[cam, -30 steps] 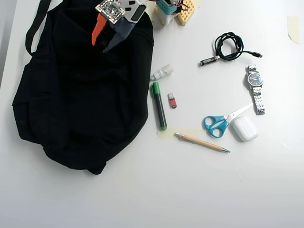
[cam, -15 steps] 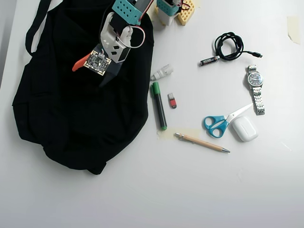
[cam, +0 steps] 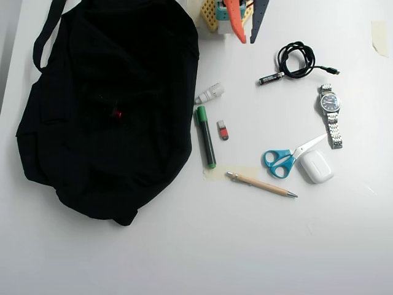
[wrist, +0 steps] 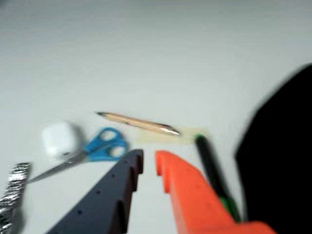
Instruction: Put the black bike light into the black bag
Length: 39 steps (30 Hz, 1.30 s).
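The white bench [cam: 184, 246] carries everything. The bag [cam: 110, 110] is by far the biggest thing, filling the left of the overhead view with its strap [cam: 46, 31] running up to the top edge; in the wrist view it is the dark mass at the right. The light [cam: 115, 113] lies inside the bag near its middle, showing as little more than a small red spot against the black fabric. The hand [cam: 245, 34] hangs at the top edge just right of the bag, its orange and dark fingers nearly closed and empty. To the right of the bag lie a coiled cable [cam: 296, 60], a watch [cam: 331, 114], a marker [cam: 206, 136], a pen [cam: 261, 184], scissors [cam: 285, 158], an earbud case [cam: 316, 166] touching the scissors' blade, and a small red-and-grey stick [cam: 222, 130] beside the marker.
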### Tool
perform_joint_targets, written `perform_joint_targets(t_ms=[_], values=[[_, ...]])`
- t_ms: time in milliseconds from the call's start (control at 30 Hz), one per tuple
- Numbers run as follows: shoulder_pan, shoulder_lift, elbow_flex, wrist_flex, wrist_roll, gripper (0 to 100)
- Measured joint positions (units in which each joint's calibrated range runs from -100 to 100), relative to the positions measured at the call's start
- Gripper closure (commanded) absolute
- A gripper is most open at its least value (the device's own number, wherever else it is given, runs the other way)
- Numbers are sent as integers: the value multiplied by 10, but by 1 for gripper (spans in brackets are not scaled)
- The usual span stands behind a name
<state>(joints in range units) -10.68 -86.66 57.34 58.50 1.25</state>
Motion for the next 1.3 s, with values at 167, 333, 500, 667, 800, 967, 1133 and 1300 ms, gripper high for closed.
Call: perform_joint_targets(t_ms=[167,333,500,667,800,967,1133,1300], values=[[-92,-100,154,-106,0,98],[-121,-111,317,-199,0,98],[-137,-111,396,-235,0,98],[-131,-110,410,-239,-2,98],[-123,-110,410,-195,-3,98],[-112,-110,410,-162,-3,98],[-114,-110,410,-74,0,98],[-112,-110,410,15,4,98]])
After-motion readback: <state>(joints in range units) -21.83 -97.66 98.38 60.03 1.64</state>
